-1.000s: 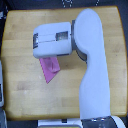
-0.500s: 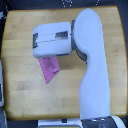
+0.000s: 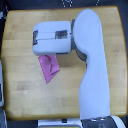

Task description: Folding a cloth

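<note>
The cloth [image 3: 49,68] is a small pink-magenta piece lying on the wooden tabletop [image 3: 20,95], left of centre in the exterior view. Its lower corner points down toward the near edge. Its upper edge disappears under the white boxy end of my arm [image 3: 52,37], which hangs directly above it. The gripper's fingers are hidden beneath that white housing, so whether they hold the cloth does not show. The thick white arm [image 3: 92,75] runs from the bottom of the frame up to the housing.
The tabletop's edges show on all sides, with dark floor beyond. A pale object [image 3: 1,87] sits at the exterior view's left edge. Small items [image 3: 67,3] lie past the far edge of the table.
</note>
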`<action>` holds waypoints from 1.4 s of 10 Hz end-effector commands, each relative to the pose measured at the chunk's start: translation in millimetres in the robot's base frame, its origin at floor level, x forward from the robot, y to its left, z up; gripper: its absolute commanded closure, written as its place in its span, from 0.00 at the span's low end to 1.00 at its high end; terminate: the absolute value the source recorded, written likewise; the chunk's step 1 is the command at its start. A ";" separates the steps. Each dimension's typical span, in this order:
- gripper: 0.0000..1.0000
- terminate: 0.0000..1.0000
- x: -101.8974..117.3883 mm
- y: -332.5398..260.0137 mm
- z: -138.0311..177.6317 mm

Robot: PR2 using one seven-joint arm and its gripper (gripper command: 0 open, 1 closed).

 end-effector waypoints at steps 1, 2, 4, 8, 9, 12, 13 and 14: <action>0.00 0.00 11.1 -3.9 -5.6; 0.00 0.00 11.4 -4.3 -5.2; 0.00 0.00 16.6 -9.6 -2.6; 0.00 0.00 25.8 -26.8 43.1; 0.00 0.00 28.2 -32.5 53.0; 0.00 0.00 37.8 -49.5 92.8; 0.00 0.00 27.7 -58.3 119.7; 0.00 0.00 49.3 -63.3 143.6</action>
